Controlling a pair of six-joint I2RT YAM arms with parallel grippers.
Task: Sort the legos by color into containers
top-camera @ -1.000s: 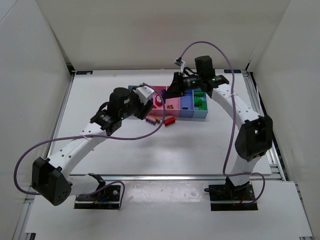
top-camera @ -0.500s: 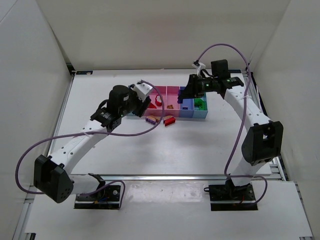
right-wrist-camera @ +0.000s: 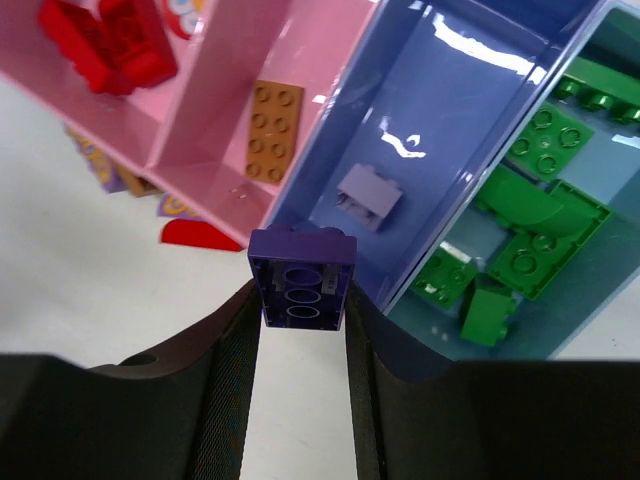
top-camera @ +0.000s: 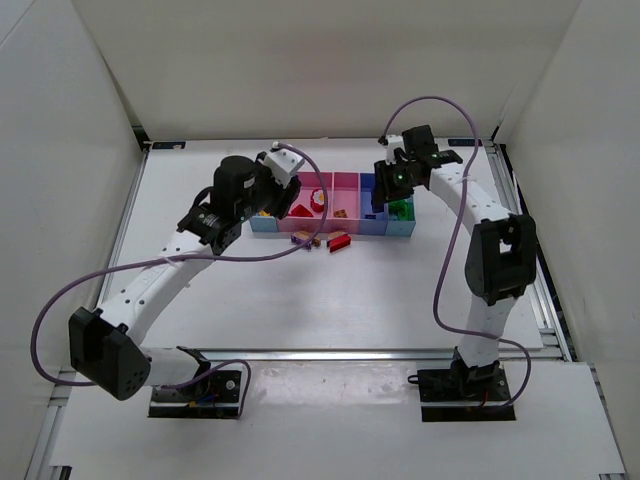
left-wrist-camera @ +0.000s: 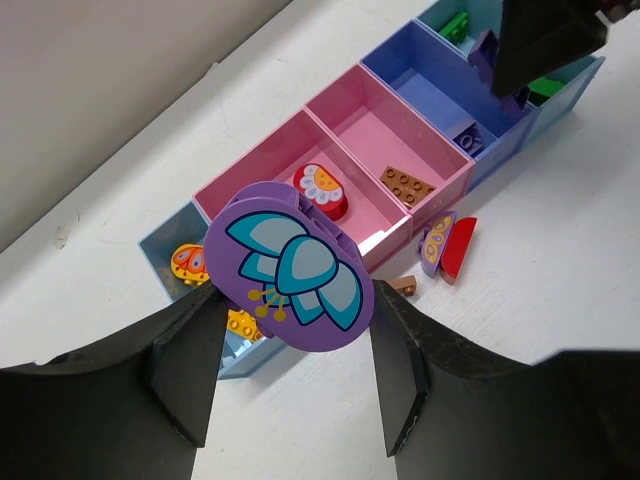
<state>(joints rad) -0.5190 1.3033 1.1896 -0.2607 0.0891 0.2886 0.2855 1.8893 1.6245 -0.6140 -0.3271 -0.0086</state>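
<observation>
The row of containers (top-camera: pixel 400 232) on the tabletop (top-camera: pixel 400 290) is now reached from both sides. A purple brick (right-wrist-camera: pixel 300 268), carried over from the pink bins (right-wrist-camera: pixel 310 45), is gripped by the right fingers (right-wrist-camera: pixel 302 312) over the blue bin (right-wrist-camera: pixel 450 90) edge, ready for release. A purple disc (left-wrist-camera: pixel 290 260) is clamped in the left fingers (left-wrist-camera: pixel 292 340).

Some legos (top-camera: pixel 338 241) on table (top-camera: pixel 400 290) before containers (top-camera: pixel 402 231)

The round piece (left-wrist-camera: pixel 290 268) is purple, printed with teal and pale-blue petals and yellow stamens. The small brick (right-wrist-camera: pixel 301 277) is dark purple. Elsewhere: red bricks (right-wrist-camera: pixel 105 40), a brown plate (right-wrist-camera: pixel 268 130), green bricks (right-wrist-camera: pixel 530 215) — and pink bins (left-wrist-camera: pixel 395 120), a blue bin (right-wrist-camera: pixel 470 110), a light-blue bin (right-wrist-camera: pixel 575 300).
</observation>
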